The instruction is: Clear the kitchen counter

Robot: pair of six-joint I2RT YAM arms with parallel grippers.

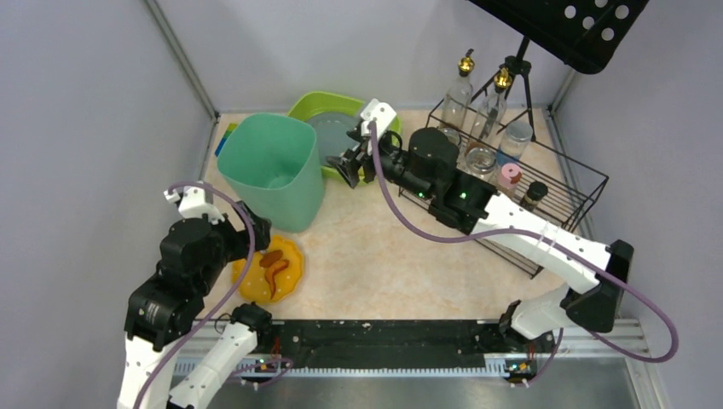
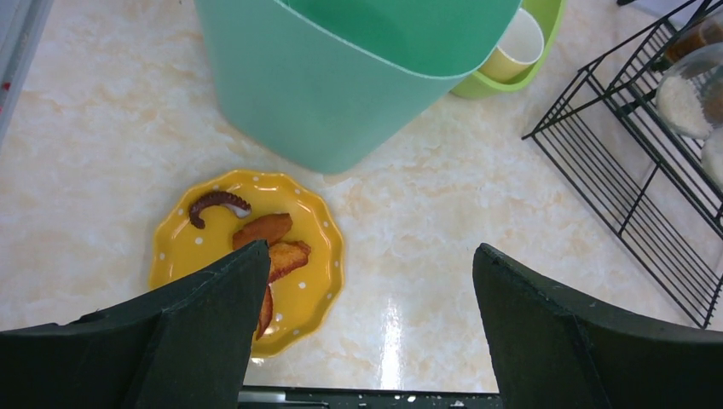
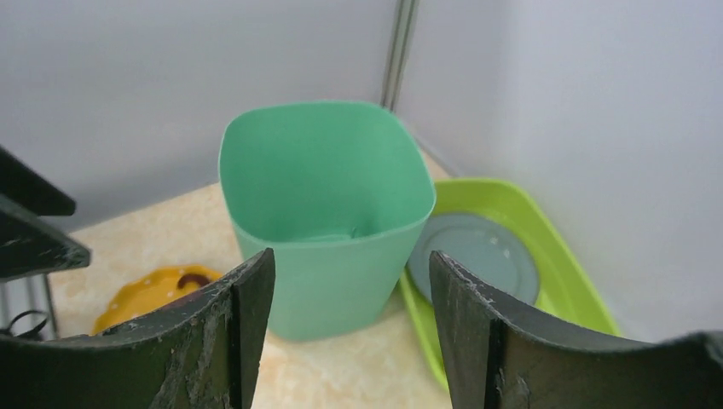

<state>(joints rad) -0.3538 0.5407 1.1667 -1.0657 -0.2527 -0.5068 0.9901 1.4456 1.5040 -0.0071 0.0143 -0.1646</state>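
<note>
The kitchen counter [image 1: 384, 256] is a beige mottled surface. A yellow dotted plate [image 1: 294, 260] [image 2: 187, 247] with brown and orange food pieces [image 2: 264, 228] lies near its front left. Behind the plate stands a tall green bin [image 1: 273, 166] [image 3: 324, 196]. A lime tray [image 1: 311, 106] [image 3: 546, 247] at the back holds a grey plate [image 1: 334, 132] and a yellow cup [image 2: 511, 51]. My left gripper [image 1: 256, 232] [image 2: 371, 256] hovers open above the plate, holding nothing. My right gripper [image 1: 349, 166] [image 3: 351, 260] is open and empty between bin and tray.
A black wire rack [image 1: 554, 170] [image 2: 631, 179] at the right back holds glass bottles [image 1: 458, 98] and jars. A black stand [image 1: 571, 25] reaches over the rack. A black rail [image 1: 384, 336] runs along the near edge. Grey walls close in left, back and right.
</note>
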